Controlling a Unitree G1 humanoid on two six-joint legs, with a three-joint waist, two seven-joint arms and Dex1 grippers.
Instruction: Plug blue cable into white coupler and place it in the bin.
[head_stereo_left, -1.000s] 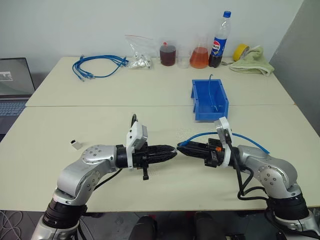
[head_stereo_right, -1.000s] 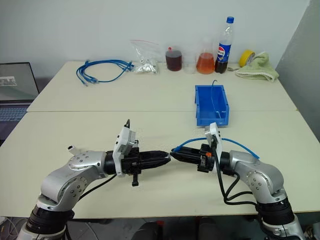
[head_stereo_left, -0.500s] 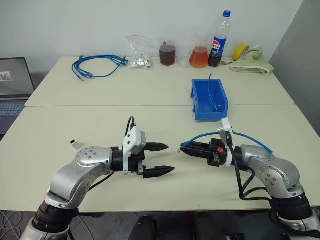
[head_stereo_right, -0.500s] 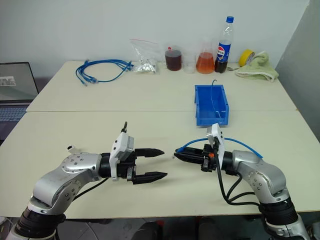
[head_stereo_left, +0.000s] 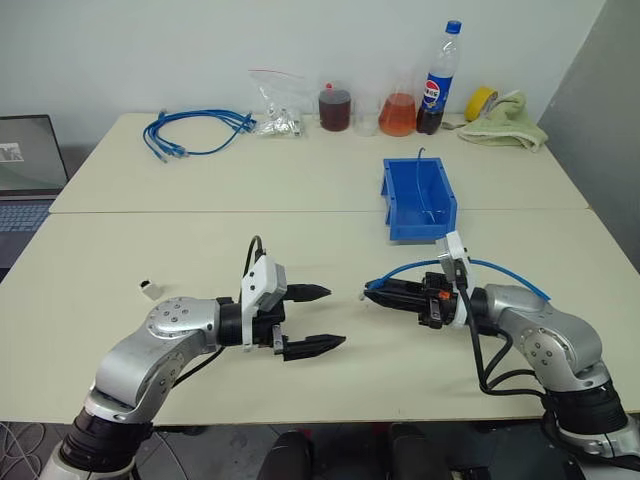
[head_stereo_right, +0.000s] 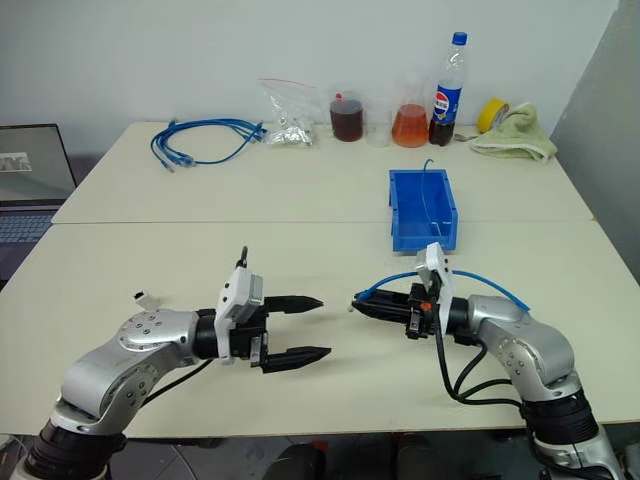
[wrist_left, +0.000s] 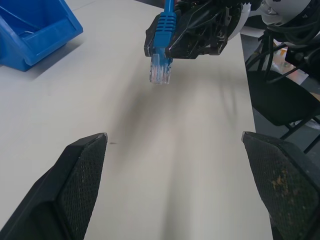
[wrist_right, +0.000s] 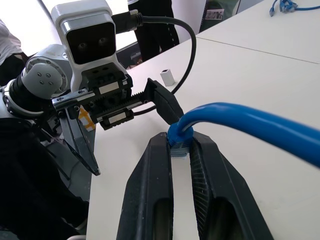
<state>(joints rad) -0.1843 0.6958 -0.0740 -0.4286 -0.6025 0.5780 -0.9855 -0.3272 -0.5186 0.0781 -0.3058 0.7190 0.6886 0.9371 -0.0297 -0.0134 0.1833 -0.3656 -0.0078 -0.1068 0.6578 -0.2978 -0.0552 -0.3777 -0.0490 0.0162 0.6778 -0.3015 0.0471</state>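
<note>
The right gripper (head_stereo_left: 372, 293) was closed on the blue cable (head_stereo_left: 500, 274) just behind its clear plug (wrist_left: 160, 74), the plug projecting past the fingertips toward the left gripper (head_stereo_left: 320, 318). That gripper faced it a short way off, its jaws spread wide and holding nothing. The white coupler (head_stereo_left: 150, 289) stood on the table (head_stereo_left: 200, 240), well behind the left gripper and beside that arm. The bin (head_stereo_left: 418, 198) lay beyond the right gripper. The step in hand appeared to be the left gripper's drawing back from the plug, the mating of plug and coupler not yet achieved. The next move would probably call for the left gripper to pick up the coupler. The pale table carried a coiled cable bundle (head_stereo_left: 195, 130), a clear bag (head_stereo_left: 277, 105), bottles (head_stereo_left: 438, 80) and a cloth (head_stereo_left: 505, 122) against a plain wall; a laptop (head_stereo_left: 28, 170) sat beside it.
</note>
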